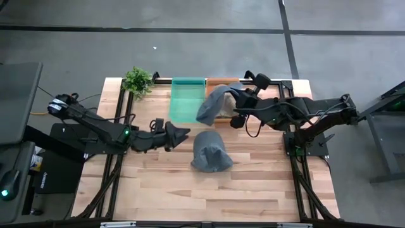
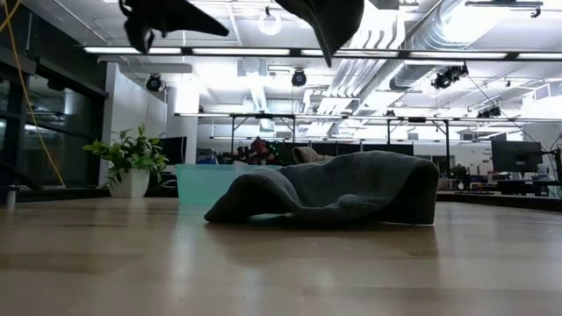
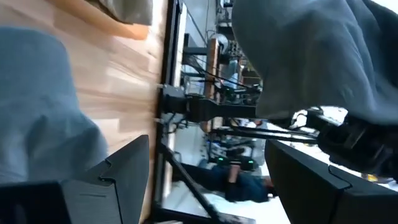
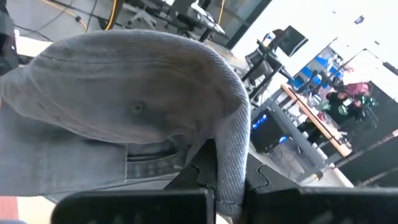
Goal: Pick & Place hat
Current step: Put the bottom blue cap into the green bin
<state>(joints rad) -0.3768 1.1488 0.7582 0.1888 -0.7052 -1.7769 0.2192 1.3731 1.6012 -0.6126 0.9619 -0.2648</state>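
Holding one grey hat (image 1: 215, 101) up off the table, the right gripper (image 1: 235, 99) is clamped on its brim; the right wrist view shows the fabric pinched betw. the closed fingers (image 4: 205, 167), crown draped over them. From above, that hat hangs over the back of the table (image 1: 164, 190), just beside the green bin (image 1: 188, 100) and partly in front of an orange-brown box (image 1: 221, 81), so pick looks done for this one, placement not yet: nothing has been let go, and can't tell from these views which container it is meant for. A second grey hat (image 1: 211, 153) lies crumpled on the wood near table centre, touched by neither arm; low view shows it slumped flat. Left gripper (image 1: 185, 134) hovers just beside that hat, above the table surface, jaws spread wide w/ nothing betw. them; prob. lined up for the next grab. A potted plant (image 1: 138, 81) sits at the back corner, well clear. Roughly: one hat mid-transfer, one still to pick, both to be placed.
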